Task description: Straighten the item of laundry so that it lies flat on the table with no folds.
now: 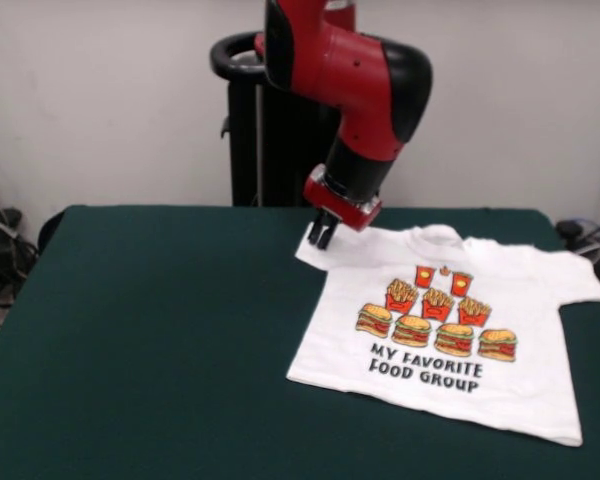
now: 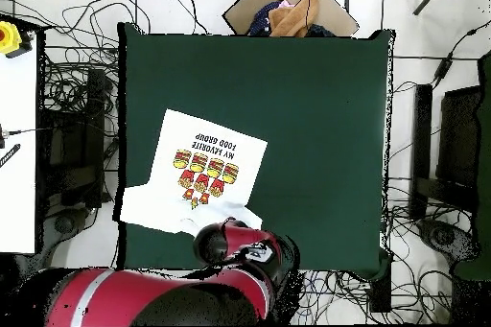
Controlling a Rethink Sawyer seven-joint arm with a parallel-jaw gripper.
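One T-shirt (image 1: 460, 330), one arm (image 1: 365, 80), one gripper (image 1: 323, 232), one worktop (image 1: 150, 340).

T-shirt: white, short-sleeved, lying print side up on the dark green worktop, off to the right side in the front view and toward the far edge. In the overhead view it sits at the worktop's lower left, angled. Body looks flat, hem edge straight, no big folds across the print. Print count from the front view: four burgers in the bottom row, three fries cartons above, two more red cartons on top, then two lines of black text, "MY FAVORITE FOOD GROUP". Two sleeves visible: the right one in the front view lies spread out toward the worktop edge; the left one ends right at the gripper.

Gripper: hangs off the red wrist, tips down at the left sleeve corner, at or just above the cloth. Two dark fingers (image 1: 329, 234) show close side by side; whether they pinch the sleeve edge or just sit on it, I can't tell from this angle. Overhead view is no help, the arm covers it.

Rest of the worktop carries nothing but the shirt. Off the worktop in the overhead view: one open cardboard box (image 2: 288, 9) at the far edge.
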